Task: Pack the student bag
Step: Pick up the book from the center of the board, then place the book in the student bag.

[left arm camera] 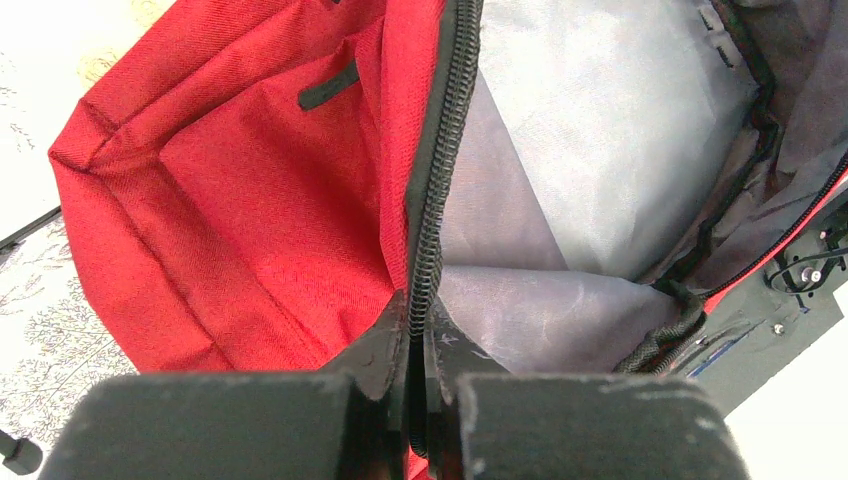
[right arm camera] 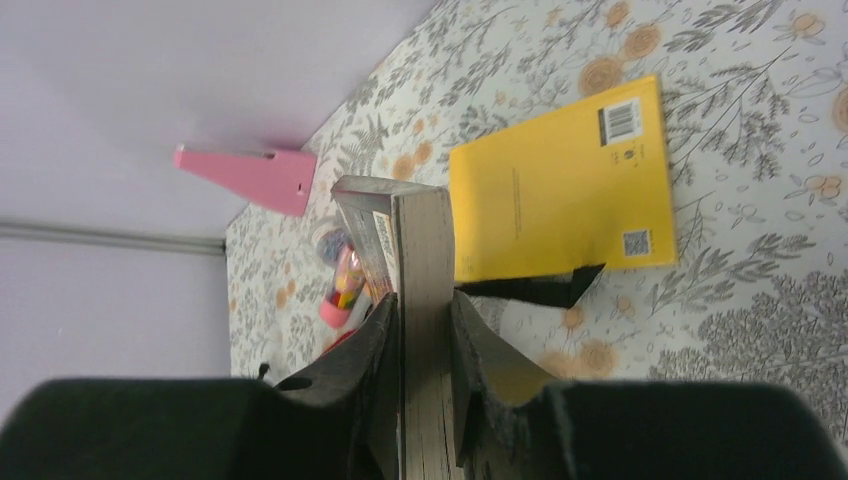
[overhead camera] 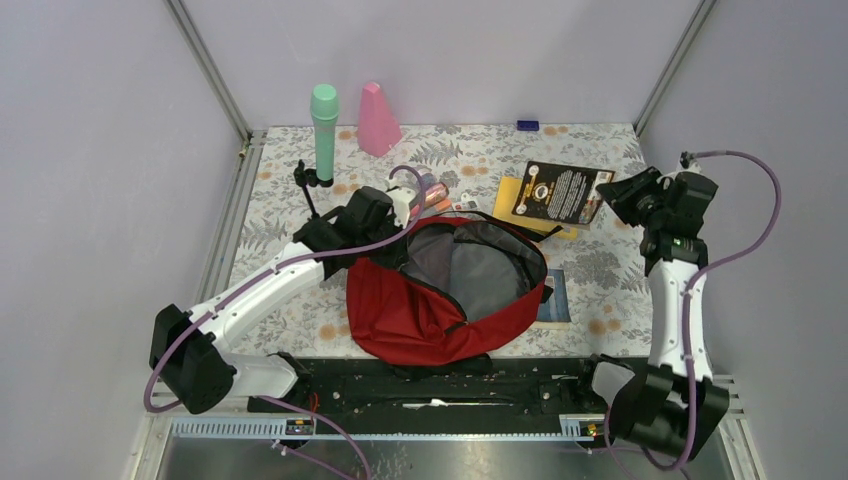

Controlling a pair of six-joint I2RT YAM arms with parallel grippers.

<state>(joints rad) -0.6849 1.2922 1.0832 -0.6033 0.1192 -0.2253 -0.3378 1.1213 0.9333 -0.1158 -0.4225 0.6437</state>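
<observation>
While left fingers (left arm camera: 388, 345) pinch the student bag (left arm camera: 250, 180) at its zipper, right fingers (right arm camera: 380, 340) clamp a book (right arm camera: 420, 250) well apart.

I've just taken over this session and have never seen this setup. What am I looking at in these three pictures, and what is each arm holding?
Two robot arms with two-finger grippers are mounted at the near edge of a flowered table. The wide picture looks down from above and behind them. The other two come from a camera on each wrist.

The left gripper is shut on the zippered rim of the red student bag, whose grey lining shows. The right gripper is shut on a black book, held edge-on over a yellow booklet that lies on the table. Farther back stand a tall green bottle and a pink cone.
</observation>
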